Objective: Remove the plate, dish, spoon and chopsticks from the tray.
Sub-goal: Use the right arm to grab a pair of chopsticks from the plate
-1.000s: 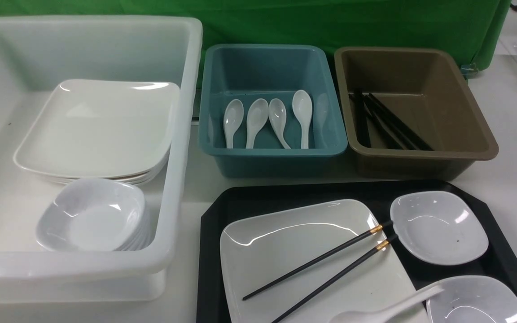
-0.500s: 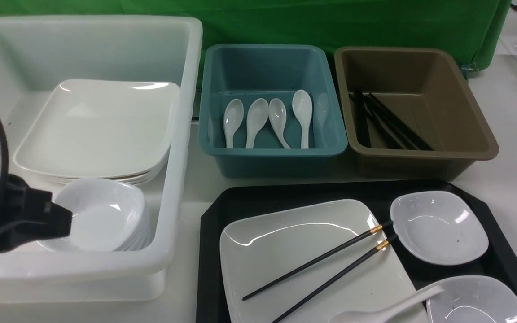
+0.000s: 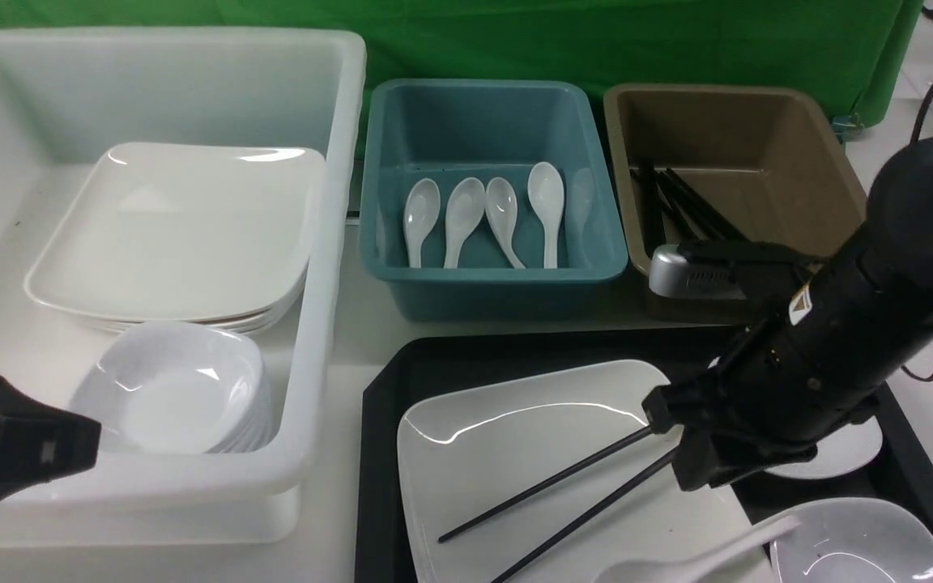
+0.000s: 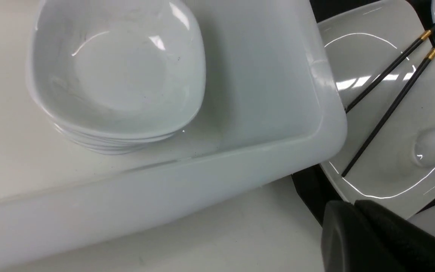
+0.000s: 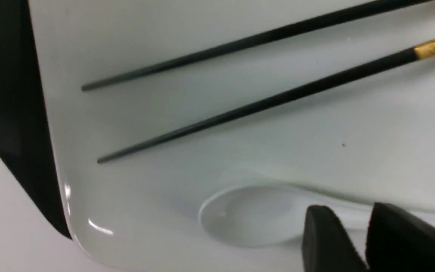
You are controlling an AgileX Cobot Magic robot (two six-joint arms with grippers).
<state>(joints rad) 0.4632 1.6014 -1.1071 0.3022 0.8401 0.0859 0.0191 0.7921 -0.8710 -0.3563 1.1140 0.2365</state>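
The tray (image 3: 377,486) sits on the white table (image 3: 337,348) at the near right, with all the task items on it. The plate (image 3: 515,453) occupies the left part of the tray. The chopsticks (image 3: 547,484) lie diagonally across the plate, side by side, thin tips toward the near left. The spoon (image 3: 701,559) rests on the near part of the plate, its handle pointing right toward the near dish (image 3: 855,542). The far dish (image 3: 847,457) is largely hidden under the right arm.

The right gripper (image 5: 349,215) is positioned low over the right edge of the plate, at the thick ends of the chopsticks. Its fingers (image 5: 327,241) stand a narrow gap apart and grip nothing.

The left gripper (image 4: 353,206) is at the near left, in front of the near wall of the white bin (image 3: 329,243). Its fingers are closed together and empty.

The white bin holds a stack of plates (image 3: 175,235) and a stack of bowls (image 3: 167,389). The teal bin (image 3: 499,287), far of the tray, holds four white spoons (image 3: 475,214). The brown bin (image 3: 758,121) to its right holds black chopstick pairs (image 3: 677,202). A green cloth (image 3: 515,40) hangs behind the bins.
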